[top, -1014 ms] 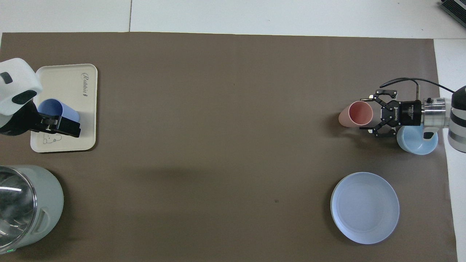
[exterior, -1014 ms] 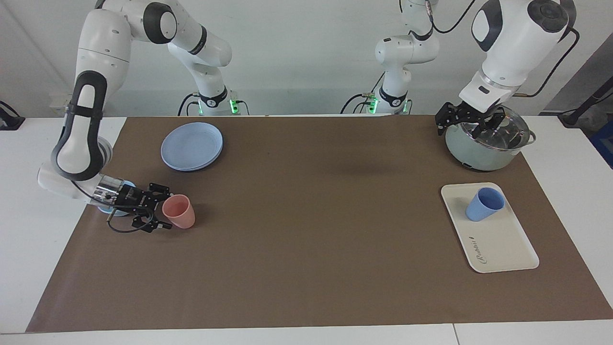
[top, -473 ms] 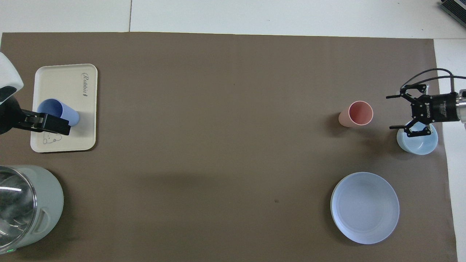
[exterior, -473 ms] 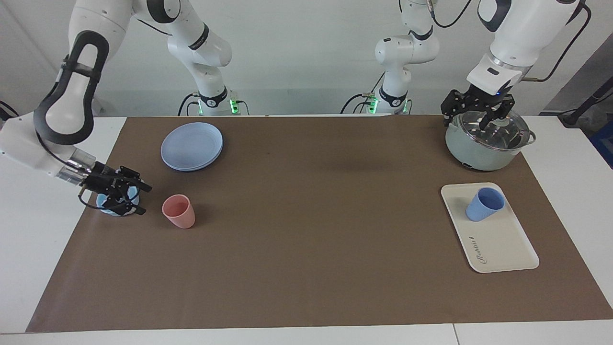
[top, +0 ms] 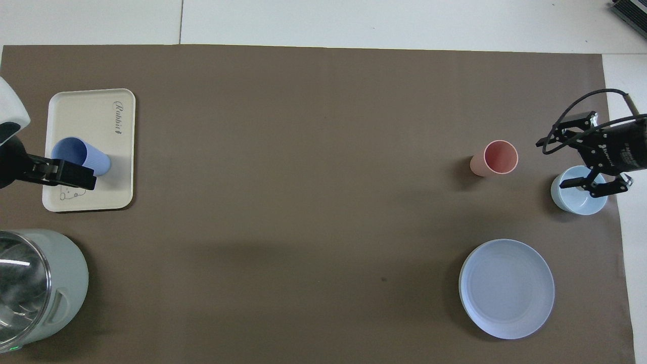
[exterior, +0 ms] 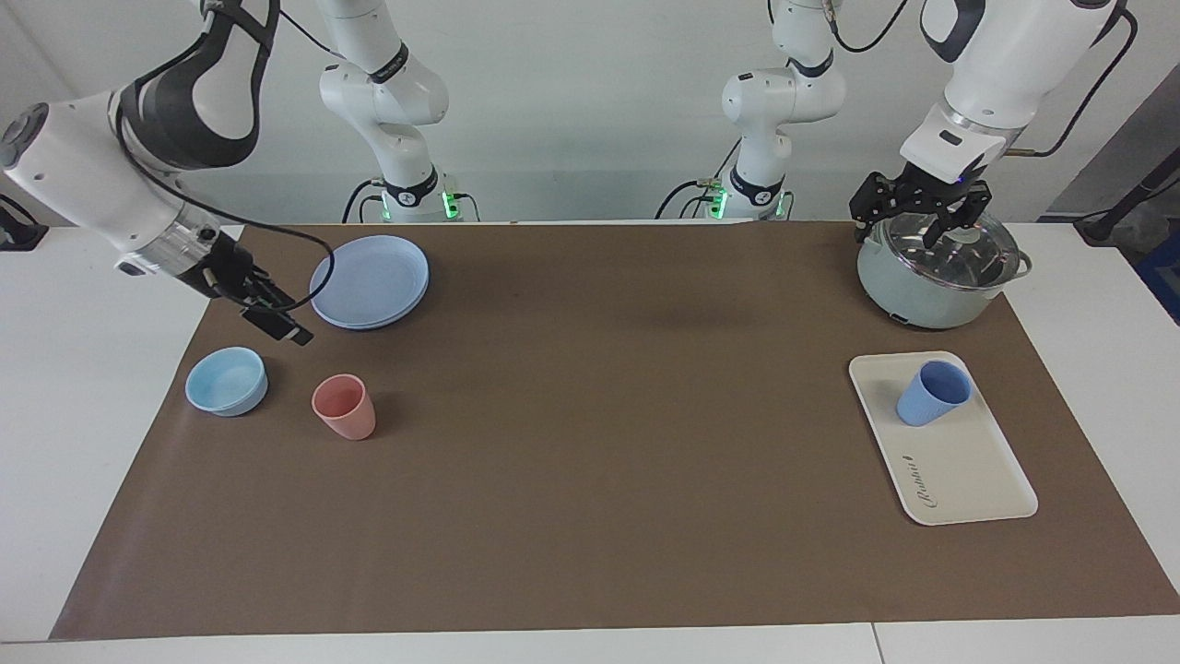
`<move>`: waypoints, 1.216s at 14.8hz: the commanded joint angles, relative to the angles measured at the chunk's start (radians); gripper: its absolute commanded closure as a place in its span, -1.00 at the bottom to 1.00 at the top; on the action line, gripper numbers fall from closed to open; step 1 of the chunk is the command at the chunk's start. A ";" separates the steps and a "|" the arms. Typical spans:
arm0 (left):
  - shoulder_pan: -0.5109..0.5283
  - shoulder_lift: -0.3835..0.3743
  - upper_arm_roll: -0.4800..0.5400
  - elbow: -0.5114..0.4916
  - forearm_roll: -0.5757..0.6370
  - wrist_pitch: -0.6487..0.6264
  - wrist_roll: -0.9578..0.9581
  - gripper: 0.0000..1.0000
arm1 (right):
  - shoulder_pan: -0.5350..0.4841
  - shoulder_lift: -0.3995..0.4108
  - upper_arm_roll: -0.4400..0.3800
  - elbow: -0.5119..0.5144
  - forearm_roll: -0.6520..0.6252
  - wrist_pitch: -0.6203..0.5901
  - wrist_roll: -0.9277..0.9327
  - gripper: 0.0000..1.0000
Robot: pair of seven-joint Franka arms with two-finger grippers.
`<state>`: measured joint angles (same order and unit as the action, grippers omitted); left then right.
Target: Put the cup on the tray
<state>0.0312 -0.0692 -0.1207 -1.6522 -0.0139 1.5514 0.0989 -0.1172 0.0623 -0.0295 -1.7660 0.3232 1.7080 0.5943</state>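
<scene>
The periwinkle cup (exterior: 933, 394) (top: 83, 155) stands upright on the cream tray (exterior: 968, 475) (top: 96, 116), at the tray's end nearer the robots, at the left arm's end of the table. Nothing holds it. My left gripper (exterior: 917, 231) (top: 81, 177) hangs open in the air near the tray, apart from the cup. At the right arm's end, my right gripper (exterior: 286, 327) (top: 558, 161) is raised and open with nothing in it, over the mat by the light-blue bowl.
A pink cup (exterior: 344, 407) (top: 498, 157) stands upright beside the light-blue bowl (exterior: 226, 381) (top: 581, 202). A round blue plate (exterior: 369, 281) (top: 506, 288) lies nearer the robots. The pot (exterior: 922, 295) (top: 55, 283) stands nearer the robots than the tray. A brown mat covers the table.
My right gripper has drawn back from the pink cup and risen, leaving the cup standing and the bowl uncovered. My left gripper rose a little near the tray.
</scene>
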 commanded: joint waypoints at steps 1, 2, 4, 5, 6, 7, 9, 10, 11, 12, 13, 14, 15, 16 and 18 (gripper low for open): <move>-0.008 -0.014 0.009 0.030 0.000 -0.075 -0.012 -1.00 | 0.095 -0.038 -0.001 -0.030 -0.113 -0.030 -0.198 -0.99; -0.010 -0.009 0.007 0.046 0.003 -0.098 -0.012 -1.00 | 0.118 -0.047 0.000 -0.032 -0.139 -0.036 -0.258 -0.99; -0.010 -0.017 0.007 0.028 0.003 -0.093 -0.005 -1.00 | 0.184 -0.073 0.000 -0.038 -0.202 -0.050 -0.283 -0.99; -0.005 -0.020 0.007 0.022 0.003 -0.093 -0.010 -1.00 | 0.215 -0.085 0.000 -0.039 -0.252 -0.051 -0.283 -0.99; -0.002 -0.021 0.007 0.020 0.003 -0.094 -0.011 -1.00 | 0.235 -0.090 0.000 -0.033 -0.297 -0.050 -0.286 -0.99; -0.001 -0.021 0.010 0.018 0.003 -0.096 -0.010 -1.00 | 0.249 -0.096 0.000 -0.027 -0.321 -0.045 -0.297 -0.99; -0.001 -0.021 0.013 0.018 0.003 -0.096 -0.010 -1.00 | 0.251 -0.098 0.002 0.015 -0.325 -0.041 -0.320 -0.99; 0.001 -0.021 0.015 0.018 0.003 -0.096 -0.010 -1.00 | 0.251 -0.096 0.000 0.045 -0.326 -0.044 -0.335 -0.99; -0.001 -0.021 0.013 0.018 0.003 -0.096 -0.010 -1.00 | 0.249 -0.088 0.000 0.075 -0.326 -0.048 -0.343 -0.99; -0.001 -0.021 0.013 0.018 0.003 -0.096 -0.010 -1.00 | 0.241 -0.082 0.000 0.109 -0.326 -0.054 -0.344 -0.99; -0.001 -0.021 0.013 0.018 0.003 -0.096 -0.010 -1.00 | 0.237 -0.082 0.000 0.129 -0.329 -0.056 -0.346 -0.99; -0.001 -0.021 0.013 0.018 0.003 -0.096 -0.010 -1.00 | 0.231 -0.081 0.000 0.152 -0.334 -0.056 -0.359 -0.99; -0.001 -0.021 0.013 0.018 0.003 -0.096 -0.010 -1.00 | 0.229 -0.081 -0.001 0.175 -0.345 -0.065 -0.385 -0.99; -0.001 -0.021 0.015 0.018 0.003 -0.096 -0.010 -1.00 | 0.229 -0.079 -0.001 0.201 -0.363 -0.083 -0.405 -0.99; -0.001 -0.021 0.013 0.018 0.003 -0.096 -0.010 -1.00 | 0.232 -0.079 0.000 0.227 -0.368 -0.125 -0.407 -1.00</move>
<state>0.0325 -0.0738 -0.1108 -1.6237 -0.0139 1.4700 0.0985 0.1220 -0.0302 -0.0373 -1.5835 -0.0226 1.6287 0.2138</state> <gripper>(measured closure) 0.000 0.000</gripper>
